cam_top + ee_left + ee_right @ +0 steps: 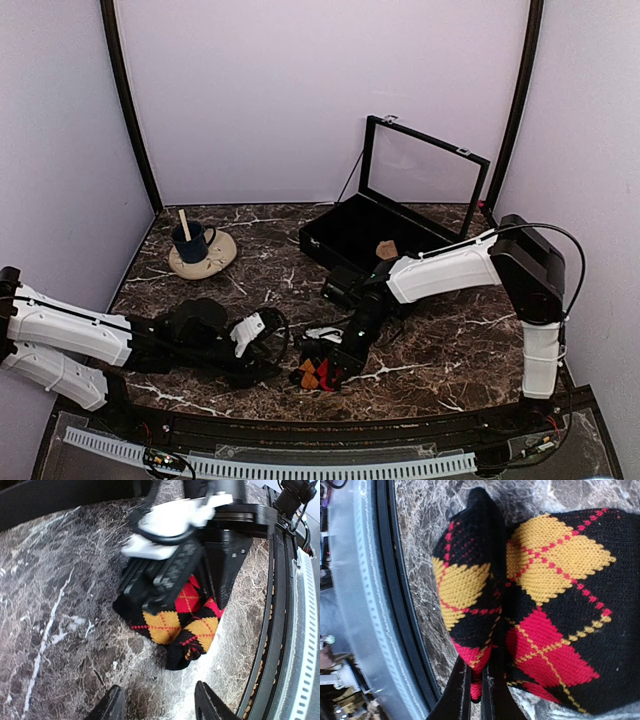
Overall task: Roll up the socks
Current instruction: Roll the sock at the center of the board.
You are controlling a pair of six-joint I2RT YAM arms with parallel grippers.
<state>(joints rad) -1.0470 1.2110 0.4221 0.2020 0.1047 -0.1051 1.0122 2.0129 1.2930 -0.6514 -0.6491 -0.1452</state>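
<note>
A black sock with red and orange argyle diamonds lies bunched in a loose fold on the marble table, close to the front edge. In the right wrist view the sock fills the middle and right of the frame. My right gripper is shut on a red fold at its edge, and it comes down on the bundle from above. My left gripper stands open just left of the sock, a short gap away, with bare marble between its fingers. From above, this left gripper lies low over the table.
A black box with a raised glass lid stands at the back right, a small tan object inside it. A dark mug with a stick sits on a saucer at the back left. A metal rail runs along the front edge.
</note>
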